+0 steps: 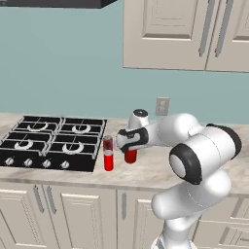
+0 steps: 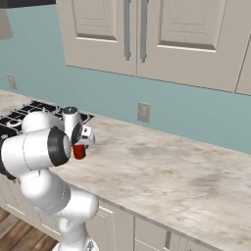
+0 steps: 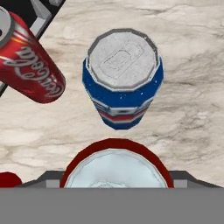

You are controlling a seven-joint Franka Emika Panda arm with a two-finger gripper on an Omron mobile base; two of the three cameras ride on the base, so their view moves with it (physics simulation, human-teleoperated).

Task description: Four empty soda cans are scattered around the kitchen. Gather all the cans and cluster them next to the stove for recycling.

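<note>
White arm (image 1: 194, 160) of rounded glossy segments, black bands at joints, dark grey hand (image 1: 130, 139) with white patches, small white cap with dark ring on top.

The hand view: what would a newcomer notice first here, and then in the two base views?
In the hand view, a blue can stands upright on the marble counter, with a red can just under the camera, between the jaws. In the left base view, the white arm reaches over to two more red cans standing beside the black stove.
</note>
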